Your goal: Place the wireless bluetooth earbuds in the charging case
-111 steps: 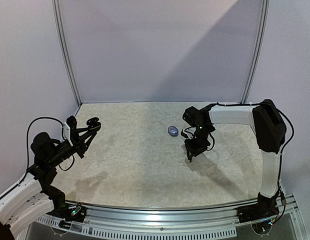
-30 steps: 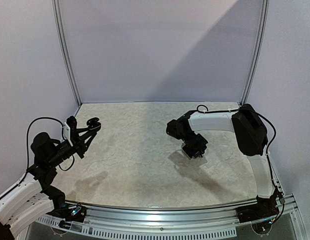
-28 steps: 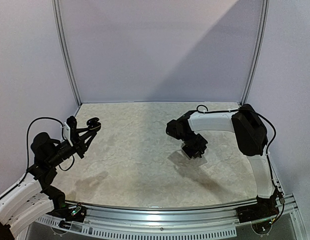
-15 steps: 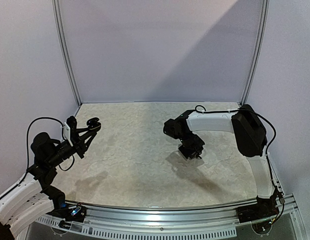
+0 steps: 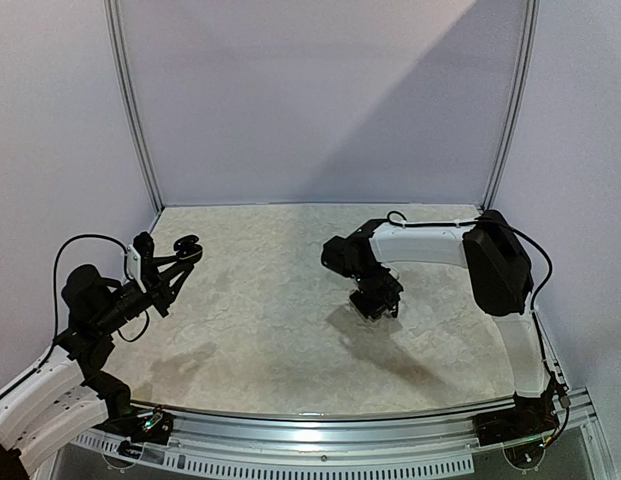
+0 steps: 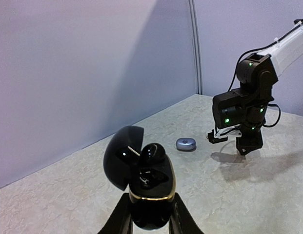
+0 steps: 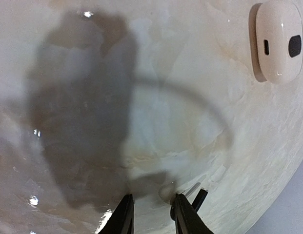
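Earbud [image 6: 152,152], glossy black, sits proud in one well of the case [image 6: 150,187], and that black case is up in the air with its lid swung open to the left. The second well shows only a few glints, so I cannot tell whether it is filled. The left end effector [image 6: 150,200] is clamped on the lower body of the case, one finger on each side, and carries it above the left side of the tabletop [image 5: 260,320]. From above, the left end effector [image 5: 175,255] sits well apart from the right arm.

Out on the tabletop, a small grey pebble [image 6: 186,144] lies flat, near the right end effector [image 6: 239,144]. That right end effector [image 5: 375,303] points down, low over the middle of the tabletop, with its shadow right below. In its own camera the right end effector [image 7: 152,204] has its fingers a little apart, bare tabletop between them, gripping nothing. Right at one fingertip lies a black earbud with a stem. A white rounded piece [image 7: 278,41] with two dark marks rests at the far corner of that view.
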You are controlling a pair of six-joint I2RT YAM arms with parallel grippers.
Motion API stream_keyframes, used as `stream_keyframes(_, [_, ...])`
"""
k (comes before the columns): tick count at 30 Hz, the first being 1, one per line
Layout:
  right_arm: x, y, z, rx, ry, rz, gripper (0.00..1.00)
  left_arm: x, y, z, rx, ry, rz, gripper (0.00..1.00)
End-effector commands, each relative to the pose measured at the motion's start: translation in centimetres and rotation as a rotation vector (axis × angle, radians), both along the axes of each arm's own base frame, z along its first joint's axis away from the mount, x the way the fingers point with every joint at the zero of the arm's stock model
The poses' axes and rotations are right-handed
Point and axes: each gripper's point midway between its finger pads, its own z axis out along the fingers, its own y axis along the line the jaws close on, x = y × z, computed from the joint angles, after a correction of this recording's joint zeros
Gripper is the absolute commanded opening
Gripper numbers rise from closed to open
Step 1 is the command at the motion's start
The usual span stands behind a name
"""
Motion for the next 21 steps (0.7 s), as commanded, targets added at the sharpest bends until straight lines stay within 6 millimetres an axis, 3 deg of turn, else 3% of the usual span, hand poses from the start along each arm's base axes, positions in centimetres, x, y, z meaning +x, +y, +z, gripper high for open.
stream_keyframes(1, [1.2,1.8,0.9,0.069,-0.026,0.03,0.3,0.1,0.2,-0.6,0.014,0.004,0.005,0.0])
stream_keyframes(5, [2.6,0.5,1.4,0.089,-0.031,0.023,0.29,0.0,0.2,-0.5,0.013,0.002,0.004,0.0])
stream_keyframes(8, [3.5,-0.6,0.9,0.109,-0.025,0.01,0.19,0.0,0.2,-0.6,0.013,0.002,0.004,0.0])
stream_keyframes(13, [4.6,-0.7,0.6,0.186,-0.008,0.014,0.07,0.0,0.2,-0.6,0.015,0.005,0.003,0.0])
stream_keyframes(21, [4.0,-2.7,-0.6,0.146,0.044,0.008,0.0,0.0,0.2,-0.7,0.018,0.005,0.003,0.0])
